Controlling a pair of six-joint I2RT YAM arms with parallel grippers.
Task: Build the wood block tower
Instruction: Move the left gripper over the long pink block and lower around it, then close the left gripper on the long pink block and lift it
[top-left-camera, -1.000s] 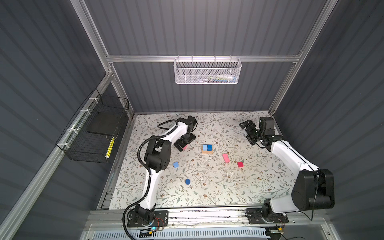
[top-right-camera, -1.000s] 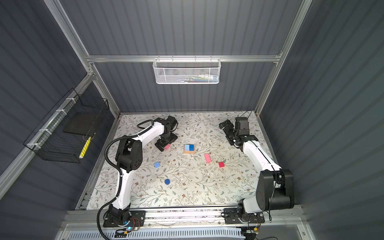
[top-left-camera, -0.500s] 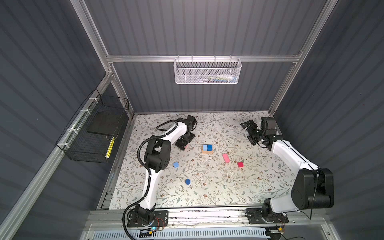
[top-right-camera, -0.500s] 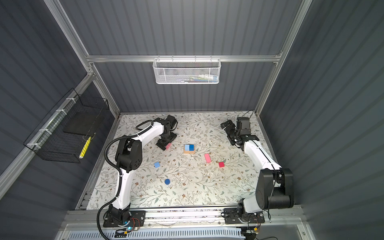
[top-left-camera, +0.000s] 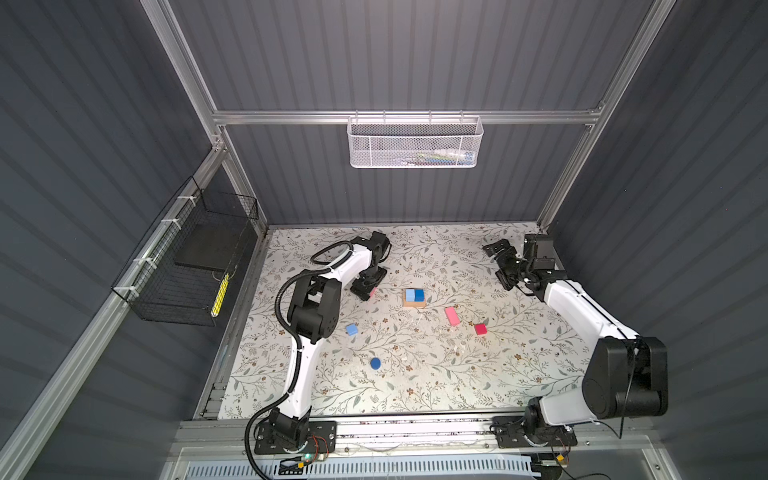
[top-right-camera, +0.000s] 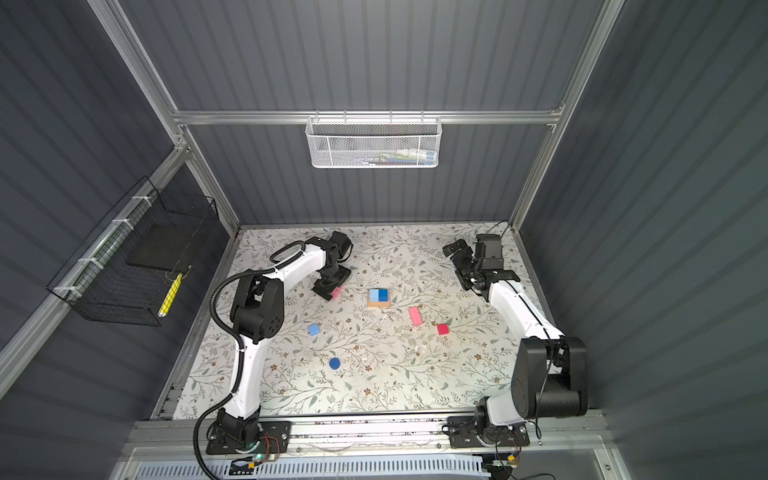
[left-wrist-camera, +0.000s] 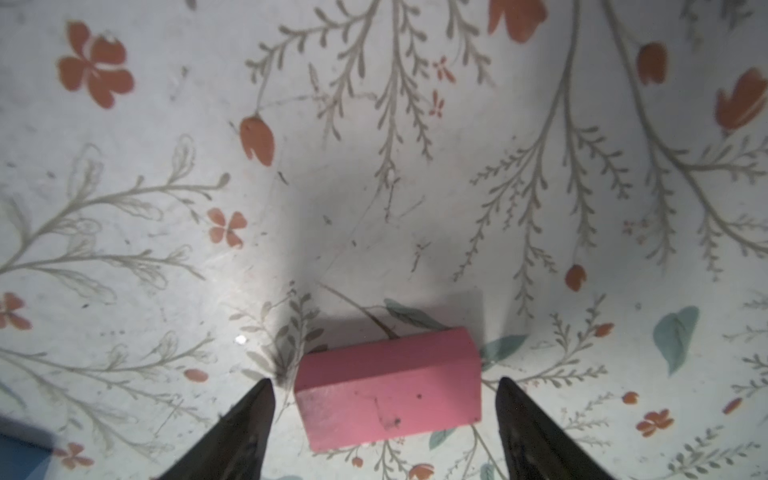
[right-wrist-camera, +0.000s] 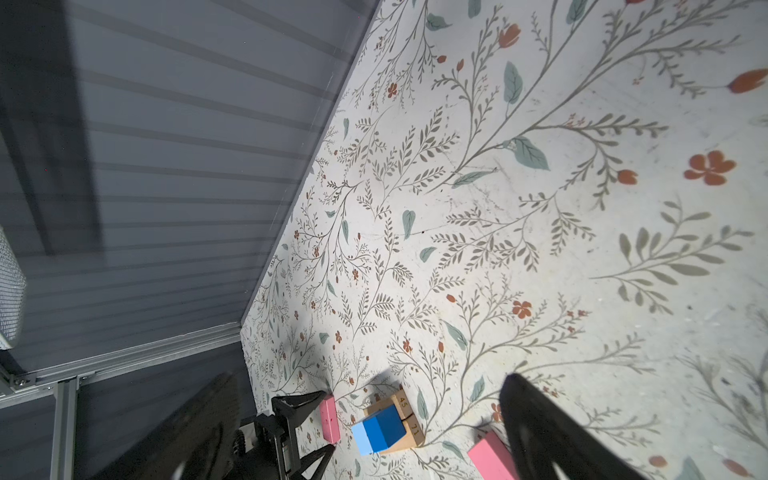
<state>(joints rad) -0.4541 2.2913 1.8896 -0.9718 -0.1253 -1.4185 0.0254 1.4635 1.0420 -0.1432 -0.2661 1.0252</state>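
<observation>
Across the flowered mat (top-left-camera: 415, 374), in both top views, I see my left gripper (top-left-camera: 368, 291) (top-right-camera: 330, 289) low over a pink oblong (top-left-camera: 373, 292) (top-right-camera: 337, 292) at the far left. The right gripper (top-left-camera: 500, 266) (top-right-camera: 459, 266) sits at the far right, well apart from every block. Mid-mat stands the tower so far: a tan base (top-left-camera: 414, 304) carrying two blue cubes (top-left-camera: 414, 295) side by side. Near it to the right lie a second pink oblong (top-left-camera: 451, 316) and a red cube (top-left-camera: 480, 329). A loose blue cube (top-left-camera: 351, 330) and the dark blue disc (top-left-camera: 375, 363) lie nearer the arm bases.

From the left wrist, the pink oblong (left-wrist-camera: 388, 386) lies flat between my two fingers (left-wrist-camera: 249, 428). A sliver of mat shows on each side, so the jaws are spread and grasp nothing.

From the right wrist, that gripper's fingers (right-wrist-camera: 540, 428) stand wide with only mat between them. Beyond them I make out the tan base (right-wrist-camera: 409, 432), the blue cubes (right-wrist-camera: 380, 430) and both pink oblongs.
</observation>
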